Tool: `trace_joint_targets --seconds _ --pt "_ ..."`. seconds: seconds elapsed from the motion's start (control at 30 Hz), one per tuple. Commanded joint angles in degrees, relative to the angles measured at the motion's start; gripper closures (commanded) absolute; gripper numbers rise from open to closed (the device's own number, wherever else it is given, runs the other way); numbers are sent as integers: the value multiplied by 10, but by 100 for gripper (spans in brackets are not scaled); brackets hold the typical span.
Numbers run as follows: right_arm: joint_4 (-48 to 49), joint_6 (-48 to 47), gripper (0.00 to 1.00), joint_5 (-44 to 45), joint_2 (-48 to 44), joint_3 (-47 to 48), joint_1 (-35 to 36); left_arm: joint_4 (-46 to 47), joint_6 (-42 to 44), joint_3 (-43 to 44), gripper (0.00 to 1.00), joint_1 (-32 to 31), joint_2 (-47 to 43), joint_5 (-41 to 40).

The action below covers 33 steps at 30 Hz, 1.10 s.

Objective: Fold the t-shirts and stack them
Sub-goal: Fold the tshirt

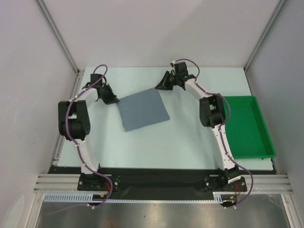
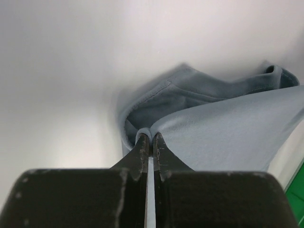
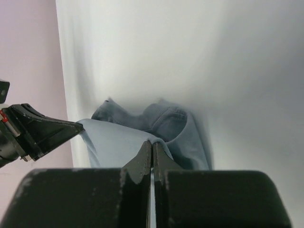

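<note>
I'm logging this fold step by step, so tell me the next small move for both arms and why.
Probably open both grippers and let go of the pinched corners, as the fold is laid in the t-shirt. The left gripper and right gripper are each shut on a corner of its far side, while the rest lies flat on the table.
</note>
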Motion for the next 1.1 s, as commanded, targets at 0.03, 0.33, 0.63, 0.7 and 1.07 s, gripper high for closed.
trace_joint_targets --seconds 0.03,0.33,0.63,0.7,1.07 --pt "60 27 97 7 21 44 -14 40 0 -6 100 12 5 -12" --pt "-8 6 55 7 46 111 -12 33 3 16 54 19 3 -52" --pt "-320 -170 36 160 -107 71 -22 -8 17 -35 24 18 -168 -67" --pt "-359 -188 34 184 -158 18 -20 -8 9 -62 37 13 -217 -27" --pt "-271 -219 28 90 -403 -319 39 4 -13 -245 29 -82 -399 7"
